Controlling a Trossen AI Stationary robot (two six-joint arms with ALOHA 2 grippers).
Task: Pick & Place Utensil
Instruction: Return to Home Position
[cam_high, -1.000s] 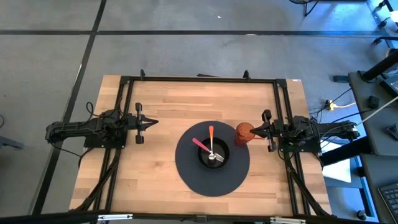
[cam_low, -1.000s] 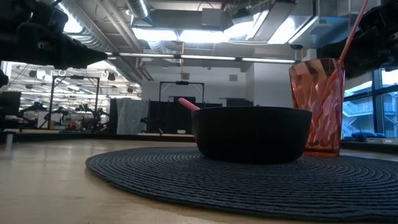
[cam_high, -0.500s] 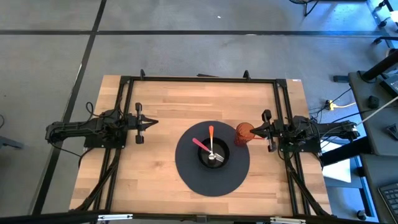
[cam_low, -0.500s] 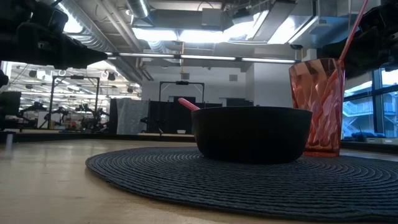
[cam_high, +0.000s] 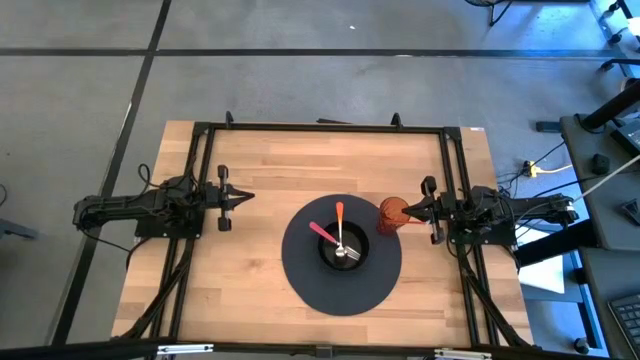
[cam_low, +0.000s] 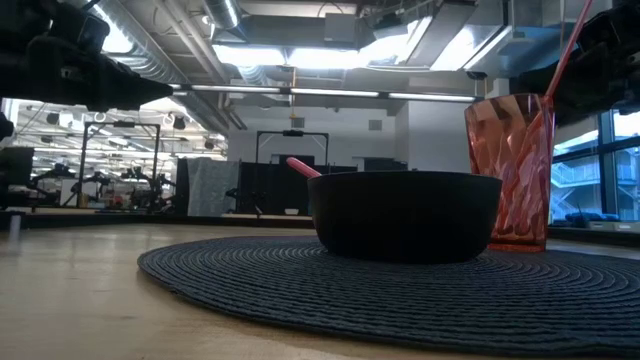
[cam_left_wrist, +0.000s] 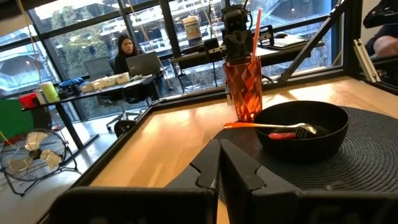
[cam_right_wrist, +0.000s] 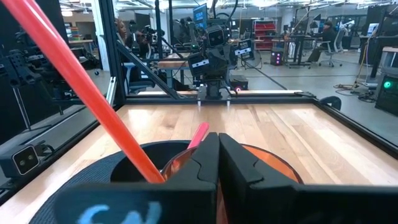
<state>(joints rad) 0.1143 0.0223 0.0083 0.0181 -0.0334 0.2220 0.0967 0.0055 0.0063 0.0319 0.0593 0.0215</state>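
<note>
**A:** Where are the hands?

**B:** The left gripper (cam_high: 242, 198) sits at 9 o'clock on the table (cam_high: 260, 160), its fingers pressed together on nothing. The right gripper (cam_high: 408, 209) mirrors it at 3 o'clock, likewise closed and empty, its tip just beside the red tumbler (cam_high: 392, 214).

**A:** Why parked there?

**B:** I judge it a rest pose, with both off the gray mat (cam_high: 300, 280).

**A:** And the utensils?

**B:** They are in the black bowl (cam_low: 400, 215) at the mat's centre. The pink fork (cam_high: 322, 232) leans toward 10 o'clock and the orange spoon (cam_high: 339, 214) toward 12. Their heads are down, so the rim props the handles.

**A:** Anything left?

**B:** By my reading, no; the placing looks done.
</note>
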